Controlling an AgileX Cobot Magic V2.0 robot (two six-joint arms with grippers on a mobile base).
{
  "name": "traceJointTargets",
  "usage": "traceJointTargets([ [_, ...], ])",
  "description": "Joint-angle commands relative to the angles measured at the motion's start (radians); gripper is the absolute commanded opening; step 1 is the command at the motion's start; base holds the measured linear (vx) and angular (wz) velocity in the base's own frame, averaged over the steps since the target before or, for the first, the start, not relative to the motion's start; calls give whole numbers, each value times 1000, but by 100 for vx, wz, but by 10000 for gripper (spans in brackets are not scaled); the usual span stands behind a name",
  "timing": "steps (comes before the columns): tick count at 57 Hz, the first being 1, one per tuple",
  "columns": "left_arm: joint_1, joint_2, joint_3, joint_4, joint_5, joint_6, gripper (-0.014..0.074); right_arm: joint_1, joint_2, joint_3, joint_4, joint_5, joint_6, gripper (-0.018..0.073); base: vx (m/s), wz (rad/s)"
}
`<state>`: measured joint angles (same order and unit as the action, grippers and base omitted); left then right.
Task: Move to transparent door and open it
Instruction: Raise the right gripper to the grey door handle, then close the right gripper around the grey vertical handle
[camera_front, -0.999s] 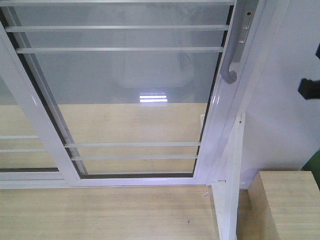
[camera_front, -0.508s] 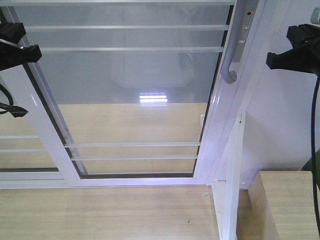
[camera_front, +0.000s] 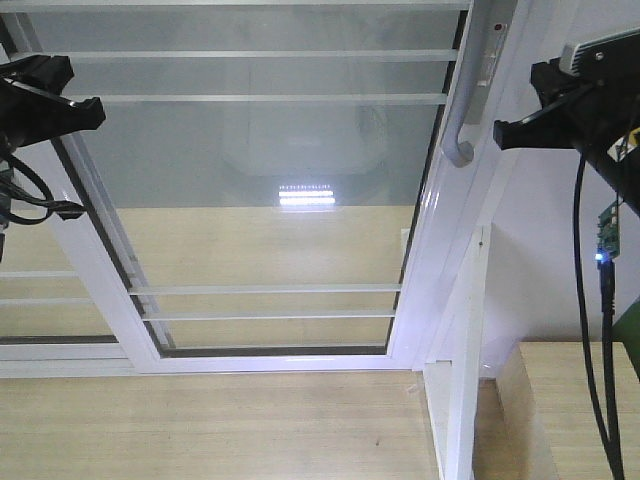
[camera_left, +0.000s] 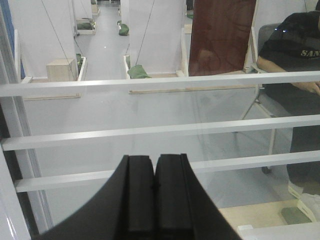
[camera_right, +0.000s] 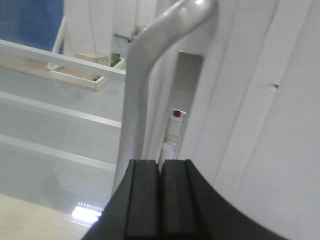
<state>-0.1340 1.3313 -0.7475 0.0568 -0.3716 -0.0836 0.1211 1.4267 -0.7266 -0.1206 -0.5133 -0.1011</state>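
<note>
The transparent door (camera_front: 270, 190) fills the front view, a clear-glass panel in a white frame with thin white horizontal bars. Its curved grey-white pull handle (camera_front: 463, 110) hangs on the right stile and shows close up in the right wrist view (camera_right: 142, 95). My right gripper (camera_front: 503, 133) is shut and empty, just right of the handle; its tips (camera_right: 160, 162) sit close in front of the handle's lower part. My left gripper (camera_front: 95, 112) is shut and empty at the door's left edge; in its wrist view the tips (camera_left: 154, 159) face the bars (camera_left: 160, 129).
A second glass panel (camera_front: 40, 290) overlaps behind at the left. A fixed white post (camera_front: 462, 400) stands below the door's right corner, with a wooden box (camera_front: 575, 410) to its right. Light wooden floor (camera_front: 210, 425) lies in front. Through the glass a seated person (camera_left: 295, 70) shows.
Both arms have come into the front view. The right gripper has moved left to beside the handle; the left gripper has moved right. The door has not moved.
</note>
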Motion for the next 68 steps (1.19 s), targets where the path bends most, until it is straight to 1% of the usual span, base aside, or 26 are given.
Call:
traceJointTargets([
  [1, -4, -18, -39, 0, -114, 0, 113, -4, -20, -35, -133, -167, 83, 57, 0, 0],
  [5, -4, -18, -39, 0, -118, 0, 174, -4, -15, -35, -178, -198, 144, 101, 0, 0],
  [11, -4, -18, -39, 0, -118, 0, 286, -4, -15, -35, -187, -184, 211, 196, 0, 0],
  [13, -4, -18, -39, 0, -118, 0, 339, -4, -15, -35, -187, -176, 218, 241, 0, 0],
  [20, -4, -18, -39, -2, -118, 0, 484, -4, -15, -35, -181, -150, 221, 430, 0, 0],
  [25, -4, -18, -39, -3, -118, 0, 559, -4, -15, -35, -163, -150, 221, 537, 0, 0],
  [29, -4, -18, -39, -3, -118, 0, 596, -4, -10, -35, -130, -160, 221, 592, 0, 0],
  [33, -4, -18, -39, -3, -119, 0, 605, -4, 5, -35, -110, -181, 221, 610, 0, 0],
  [39, -4, -12, -39, -3, -128, 0, 598, -4, 53, -52, -103, -198, 221, 599, 0, 0],
  [48, -4, 8, -39, -4, -147, 0, 587, -4, 156, -123, -106, -198, 221, 581, 0, 0],
  [52, -4, 14, -39, -17, -149, 0, 587, -4, 201, -163, -106, -197, 221, 581, 0, 0],
  [59, -4, 31, -39, -66, -162, 0, 587, -4, 275, -233, -106, -196, 221, 581, 0, 0],
  [68, -4, 42, -39, -63, -170, 12, 587, -4, 352, -310, -108, -197, 221, 581, 0, 0],
])
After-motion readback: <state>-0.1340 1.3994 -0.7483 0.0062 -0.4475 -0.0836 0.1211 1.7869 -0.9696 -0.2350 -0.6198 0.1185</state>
